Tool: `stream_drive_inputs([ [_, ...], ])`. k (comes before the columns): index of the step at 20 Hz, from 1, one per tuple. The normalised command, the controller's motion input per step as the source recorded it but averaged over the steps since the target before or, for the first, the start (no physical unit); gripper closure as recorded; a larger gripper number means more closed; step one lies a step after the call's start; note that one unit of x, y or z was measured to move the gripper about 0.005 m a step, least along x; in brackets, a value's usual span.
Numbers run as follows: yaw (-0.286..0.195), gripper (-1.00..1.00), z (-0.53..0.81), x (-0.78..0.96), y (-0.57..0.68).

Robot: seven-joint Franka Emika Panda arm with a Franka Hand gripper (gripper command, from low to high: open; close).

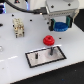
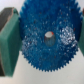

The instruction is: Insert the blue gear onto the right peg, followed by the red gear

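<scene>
Pinching the blue gear (image 2: 48,41) between its fingers (image 2: 8,42), your gripper (image 1: 61,26) hangs above the white table (image 1: 12,57). Only your wrist view shows the gear's pale hub hole. Your exterior view alone shows the red gear (image 1: 48,40) at the gripper's 7 o'clock, above the grey plate (image 1: 45,57).

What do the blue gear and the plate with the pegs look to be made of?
The blue gear, held in the gripper, looks like moulded plastic: saturated uniform colour, speckled glossy highlights, crisp small teeth. The plate seems a matte grey panel in a black frame, possibly metal or plastic; the picture is too coarse to say. The red gear above it also looks like plastic.
</scene>
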Motion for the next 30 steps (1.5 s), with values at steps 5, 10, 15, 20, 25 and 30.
stream_drive_inputs([
  [5, 0.000, 1.00, 0.19, 0.78, -0.28],
  [10, 0.000, 1.00, 0.09, 0.73, -0.22],
  [15, 0.000, 1.00, 0.02, 0.54, -0.17],
  [20, 0.000, 1.00, -0.10, 0.37, -0.20],
  [25, 0.000, 1.00, -0.14, 0.21, -0.19],
  [30, 0.000, 1.00, 0.29, 0.02, -0.05],
])
